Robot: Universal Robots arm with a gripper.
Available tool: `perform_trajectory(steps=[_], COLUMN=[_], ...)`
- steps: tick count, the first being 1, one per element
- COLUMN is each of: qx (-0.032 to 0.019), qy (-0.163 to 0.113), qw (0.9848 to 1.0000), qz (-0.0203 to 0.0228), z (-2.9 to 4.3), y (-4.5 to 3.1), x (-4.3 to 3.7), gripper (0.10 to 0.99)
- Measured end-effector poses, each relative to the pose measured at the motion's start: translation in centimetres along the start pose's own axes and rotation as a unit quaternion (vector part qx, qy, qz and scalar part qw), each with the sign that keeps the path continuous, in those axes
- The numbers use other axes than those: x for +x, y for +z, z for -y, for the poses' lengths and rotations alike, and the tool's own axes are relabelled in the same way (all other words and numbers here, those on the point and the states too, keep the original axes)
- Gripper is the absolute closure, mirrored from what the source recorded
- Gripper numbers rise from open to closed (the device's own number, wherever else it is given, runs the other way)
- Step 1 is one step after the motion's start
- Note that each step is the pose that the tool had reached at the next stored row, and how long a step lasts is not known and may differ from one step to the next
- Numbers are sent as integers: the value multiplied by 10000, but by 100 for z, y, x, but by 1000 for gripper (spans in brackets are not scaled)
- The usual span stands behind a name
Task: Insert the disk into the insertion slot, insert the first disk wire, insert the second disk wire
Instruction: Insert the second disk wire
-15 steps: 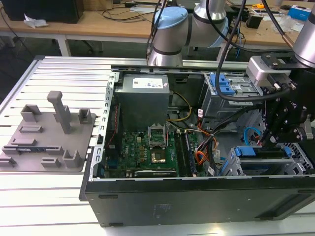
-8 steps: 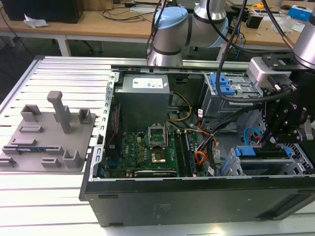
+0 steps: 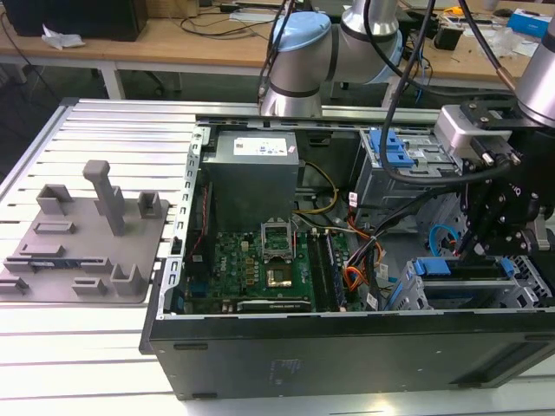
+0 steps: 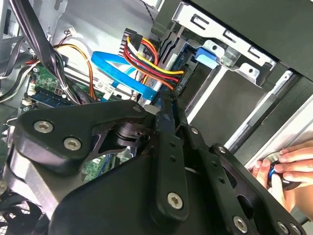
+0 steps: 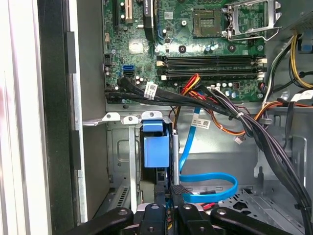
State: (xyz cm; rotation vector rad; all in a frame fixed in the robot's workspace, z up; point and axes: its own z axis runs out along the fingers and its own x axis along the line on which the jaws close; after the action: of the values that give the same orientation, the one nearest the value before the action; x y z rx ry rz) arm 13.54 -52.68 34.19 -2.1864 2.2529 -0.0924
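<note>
The disk [image 3: 460,267] sits in its blue caddy [image 5: 156,147] inside the grey insertion slot [image 3: 531,279] at the case's front corner. The first disk wire [image 4: 151,61], a red, yellow and orange bundle, runs down to the disk's rear edge beside the fingertips. The second disk wire [image 5: 210,180], a flat light-blue cable, curves in a loop, and its end meets my gripper [image 5: 168,193]. My gripper [image 4: 164,105] reaches down at the disk's back with its narrow fingers [image 5: 177,192] pressed close on that cable's dark plug. In the exterior view the gripper [image 3: 475,247] hangs just above the disk.
The open case holds a motherboard [image 3: 260,260], a power supply [image 3: 251,169] and black cable bundles [image 5: 234,115] crossing near the bay. A taller cage with blue latches [image 3: 395,152] stands behind. A person's hands hold a small dark round object beyond the case. A grey fixture [image 3: 87,234] lies on the exterior view's left.
</note>
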Motion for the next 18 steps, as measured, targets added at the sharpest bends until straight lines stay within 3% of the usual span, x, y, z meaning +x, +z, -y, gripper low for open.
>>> perform_trajectory(steps=[9, 12, 13, 14, 18], qx=[-10, -11, -11, -11, -10], qy=[0, 0, -1, 0, 2], qw=[10000, 10000, 10000, 10000, 10000], qz=[-1, 1, -1, -2, -72], z=[-2, -2, -1, 2, 17], y=[58, 61, 34, -30, -412], x=[18, 18, 18, 20, -17], gripper=[918, 792, 792, 725, 745])
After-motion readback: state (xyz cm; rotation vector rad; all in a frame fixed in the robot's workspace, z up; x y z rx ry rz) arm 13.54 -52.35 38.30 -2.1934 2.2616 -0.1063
